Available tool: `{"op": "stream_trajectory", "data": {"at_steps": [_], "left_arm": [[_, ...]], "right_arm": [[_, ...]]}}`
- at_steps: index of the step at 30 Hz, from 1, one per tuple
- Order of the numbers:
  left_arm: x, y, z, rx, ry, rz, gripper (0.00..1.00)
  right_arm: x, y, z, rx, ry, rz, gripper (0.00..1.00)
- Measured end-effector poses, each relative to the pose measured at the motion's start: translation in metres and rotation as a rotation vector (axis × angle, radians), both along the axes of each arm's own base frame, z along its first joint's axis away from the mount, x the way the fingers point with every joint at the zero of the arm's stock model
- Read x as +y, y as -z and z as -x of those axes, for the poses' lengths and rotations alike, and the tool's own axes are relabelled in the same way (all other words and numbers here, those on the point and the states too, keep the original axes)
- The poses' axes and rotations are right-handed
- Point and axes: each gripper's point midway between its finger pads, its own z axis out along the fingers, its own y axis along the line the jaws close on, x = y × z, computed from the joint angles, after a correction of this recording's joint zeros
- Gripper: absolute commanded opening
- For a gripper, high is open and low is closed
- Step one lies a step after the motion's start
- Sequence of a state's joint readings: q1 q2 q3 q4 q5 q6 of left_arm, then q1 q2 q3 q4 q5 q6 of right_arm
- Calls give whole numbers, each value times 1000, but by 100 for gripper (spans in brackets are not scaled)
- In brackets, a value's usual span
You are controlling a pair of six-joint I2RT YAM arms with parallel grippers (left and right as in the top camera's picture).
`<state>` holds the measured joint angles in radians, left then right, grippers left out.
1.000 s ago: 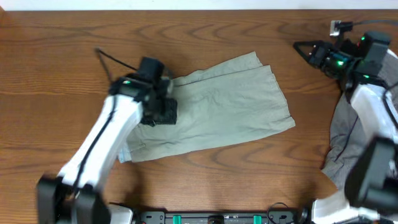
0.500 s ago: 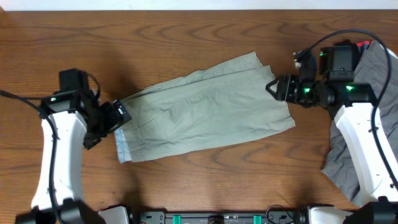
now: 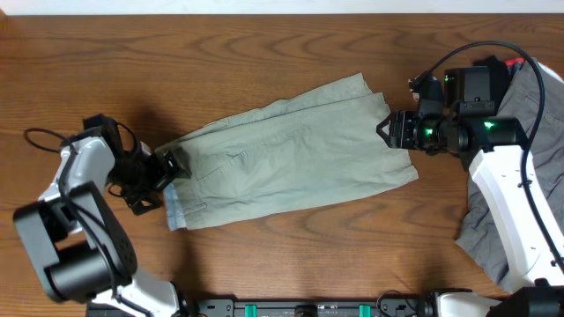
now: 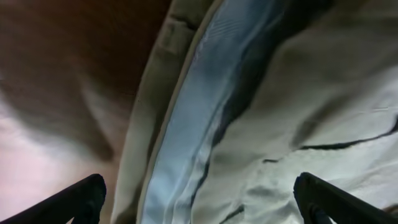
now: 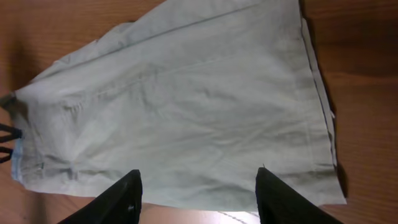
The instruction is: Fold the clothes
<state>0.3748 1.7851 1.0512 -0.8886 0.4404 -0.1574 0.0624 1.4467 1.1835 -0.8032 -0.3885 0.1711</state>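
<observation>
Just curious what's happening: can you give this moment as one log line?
shorts: flat on table | left gripper: open, at waistband end | right gripper: open, over leg hems

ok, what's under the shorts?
Only the wooden table shows around the shorts; they lie flat, folded double, a lower layer peeking out at the hem. Anything beneath the fabric is covered.

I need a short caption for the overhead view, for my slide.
Pale khaki shorts on a wooden table, left pincer open at the waistband, right pincer open at the hem.
</observation>
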Motion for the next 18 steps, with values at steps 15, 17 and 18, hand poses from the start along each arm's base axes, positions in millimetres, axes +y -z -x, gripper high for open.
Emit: {"op": "stream_trajectory", "data": {"at_steps": [15,17,18], "left_arm": [[-24,16,-3,13,88,67,20],[-28,14,-2,9,100,87,11],[-30,13,0,15,101,96,6]], "right_arm": [[-3,2,1,7,9,18,53],[-3,2,1,7,9,19,53],[-3,2,1,7,9,19,53]]}}
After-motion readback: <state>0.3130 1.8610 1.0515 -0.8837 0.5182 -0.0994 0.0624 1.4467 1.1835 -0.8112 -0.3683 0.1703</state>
